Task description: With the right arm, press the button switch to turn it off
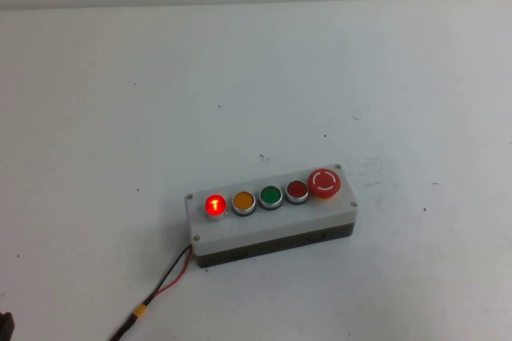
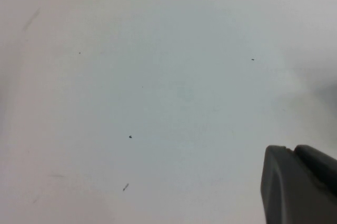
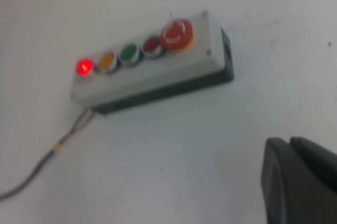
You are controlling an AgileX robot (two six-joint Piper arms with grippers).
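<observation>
The button switch (image 1: 272,217) is a pale grey oblong box on a dark base, lying on the white table near the front middle. Its leftmost red button (image 1: 215,206) glows. Beside it come an orange button (image 1: 244,200), a green button (image 1: 270,195), an unlit red button (image 1: 297,190) and a red mushroom knob (image 1: 325,182). Red-black wires (image 1: 168,277) leave its left end. The right wrist view shows the box (image 3: 152,69) with my right gripper (image 3: 288,141) shut, empty and well apart from it. My left gripper (image 2: 292,150) is shut and empty over bare table. Neither gripper shows in the high view.
The white table (image 1: 256,77) stretches all round the box, with its back edge at the far side. The wire bundle (image 3: 31,174) runs off towards the front left. A small dark part (image 1: 4,325) shows at the front left corner.
</observation>
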